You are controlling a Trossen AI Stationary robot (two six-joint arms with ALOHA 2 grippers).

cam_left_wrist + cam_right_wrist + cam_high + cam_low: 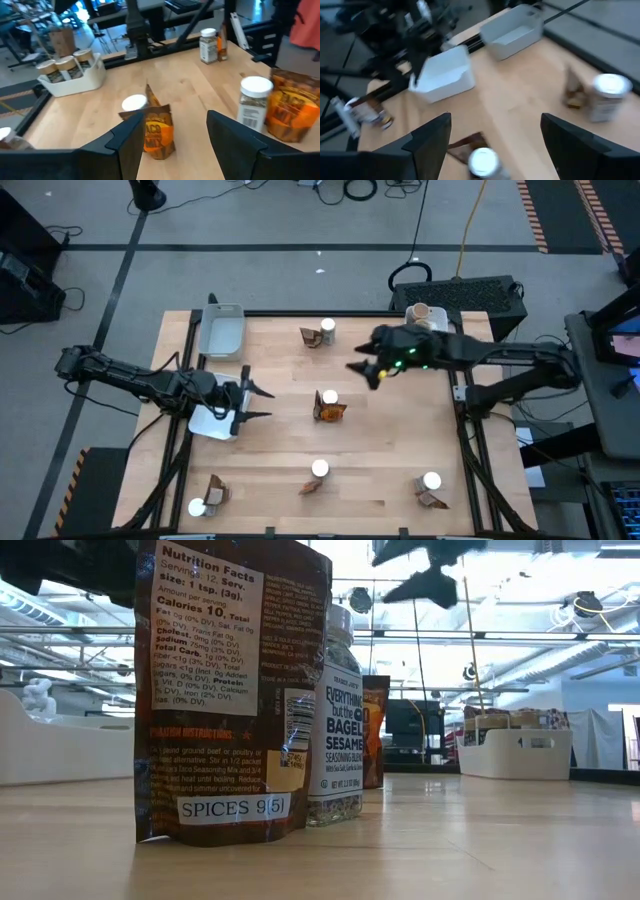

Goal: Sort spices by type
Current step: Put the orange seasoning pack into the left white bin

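High view shows the spices in pairs across the wooden table (280, 380), each a white-lidded jar beside a brown packet: one pair at the centre, jar (329, 397) touching packet (331, 412), another at the far edge, and three more along the near edge. Left gripper (252, 402) hovers at the table's left side above a white tray (208, 423), its fingers spread with nothing between them, pointing toward the centre pair. Right gripper (367, 370) hangs just right of the centre pair and clear of it, fingers released wide and empty, while a second white tray (221, 330) sits at the far-left corner
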